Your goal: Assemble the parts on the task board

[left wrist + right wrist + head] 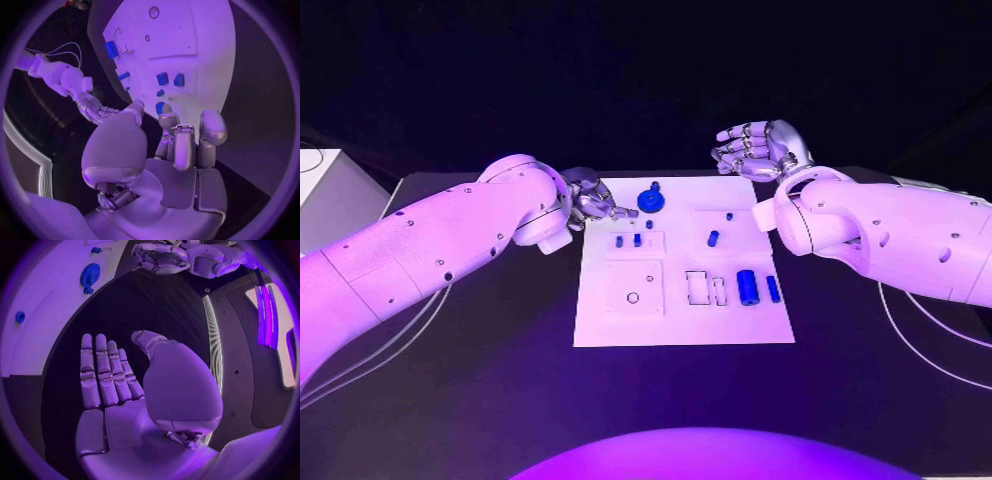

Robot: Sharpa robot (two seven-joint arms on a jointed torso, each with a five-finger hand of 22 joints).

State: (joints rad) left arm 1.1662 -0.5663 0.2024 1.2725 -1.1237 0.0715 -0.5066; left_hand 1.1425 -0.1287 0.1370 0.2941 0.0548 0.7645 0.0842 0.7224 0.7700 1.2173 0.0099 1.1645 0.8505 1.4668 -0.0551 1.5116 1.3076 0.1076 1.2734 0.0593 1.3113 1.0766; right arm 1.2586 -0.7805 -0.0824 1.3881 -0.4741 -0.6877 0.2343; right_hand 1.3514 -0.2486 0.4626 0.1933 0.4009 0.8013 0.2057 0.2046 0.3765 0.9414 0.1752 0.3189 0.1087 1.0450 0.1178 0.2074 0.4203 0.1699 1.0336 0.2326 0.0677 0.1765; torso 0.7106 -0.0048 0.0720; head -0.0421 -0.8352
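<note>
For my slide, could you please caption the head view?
Two robot hands, left hand and right hand, hover empty at the far corners of the white board holding blue parts.

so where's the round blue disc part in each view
Head view: the round blue disc stands near the far edge of the task board, just beside the left hand.
Left wrist view: I cannot pick it out with certainty; the fingers cover the nearest board edge.
Right wrist view: it sits on the board, beyond the open right hand.
Shared landmark: the white task board.
</note>
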